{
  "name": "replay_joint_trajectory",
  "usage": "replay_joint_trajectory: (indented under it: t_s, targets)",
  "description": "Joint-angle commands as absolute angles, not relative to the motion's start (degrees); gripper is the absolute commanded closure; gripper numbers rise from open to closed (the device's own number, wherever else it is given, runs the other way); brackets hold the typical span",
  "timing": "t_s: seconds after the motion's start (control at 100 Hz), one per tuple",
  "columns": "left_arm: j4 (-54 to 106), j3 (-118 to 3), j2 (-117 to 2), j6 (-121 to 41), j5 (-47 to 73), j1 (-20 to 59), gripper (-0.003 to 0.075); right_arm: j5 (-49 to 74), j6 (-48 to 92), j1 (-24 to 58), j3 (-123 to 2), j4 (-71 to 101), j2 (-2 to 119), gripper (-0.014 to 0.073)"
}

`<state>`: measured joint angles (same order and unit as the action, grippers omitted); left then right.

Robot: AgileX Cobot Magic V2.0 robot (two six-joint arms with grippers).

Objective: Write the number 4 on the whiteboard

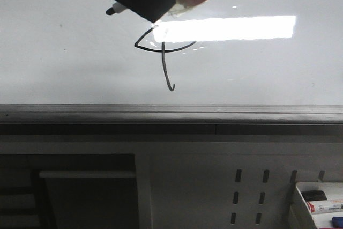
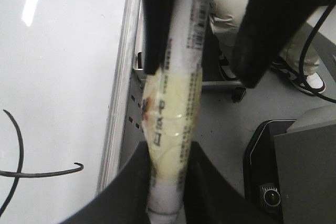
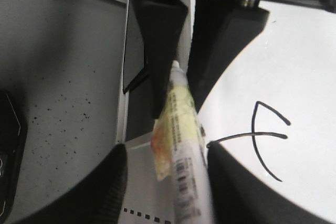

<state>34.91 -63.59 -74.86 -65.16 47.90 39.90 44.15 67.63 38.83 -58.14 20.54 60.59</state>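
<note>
Below the whiteboard's [image 1: 64,73] near edge hangs a grey perforated panel [image 1: 214,186], and at its right end sits a white tray [image 1: 296,207] with a few spare markers in it. The whiteboard's grey rail [image 1: 171,112] runs the full width just above the panel.

On the whiteboard's glossy face, a little left of its middle, stands the number 4 [image 1: 163,60]. It has a pointed angle on the left, a curved crossbar and a stem ending in a small hook towards the rail. Its top runs into the bright reflection of a light [image 1: 230,28].

Past the figure, over the far part of the whiteboard, both arms meet on one marker [image 2: 178,77], which has a yellowish tape wrap around its middle. The left gripper [image 2: 168,150] is closed tight on the barrel, a finger pressed to each side. The right gripper [image 3: 167,150] straddles the same barrel with its fingers spread wider than the marker. One finger lies close alongside it and the other stands clear, so it has no clamp on it. The marker's dark tip [image 1: 114,9] points out over the whiteboard, up and left of the 4. I cannot tell whether it touches the surface.
</note>
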Motion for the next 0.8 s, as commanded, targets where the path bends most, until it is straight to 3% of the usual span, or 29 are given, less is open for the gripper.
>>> replay_joint_trajectory:
  t_s: [0.0, 0.19, 0.38, 0.51, 0.79]
  targets:
    - [33.9, -65.4, -72.9, -62.5, 45.5, 39.7, 0.0681, 41.4, 66.0, 38.8, -60.8, 19.4, 57.0, 0.0253]
    - [32.1, -65.4, -70.3, -55.0, 44.5, 34.3, 0.0681, 40.4, 53.8, 38.7, -61.3, 12.1, 49.3, 0.0253]
    - [30.7, -64.7, -65.9, -46.6, 45.6, 23.8, 0.0681, 43.4, 39.5, 36.1, -61.0, 7.1, 42.9, 0.0253]
    - [30.4, -59.7, -62.4, -43.1, 44.8, 15.8, 0.0681, 45.8, 38.1, 34.2, -59.5, 7.0, 41.9, 0.0253]
    - [45.1, -41.2, -58.0, -40.9, 22.2, 3.4, 0.0681, 46.0, 38.1, 33.6, -55.5, 7.1, 42.1, 0.0253]
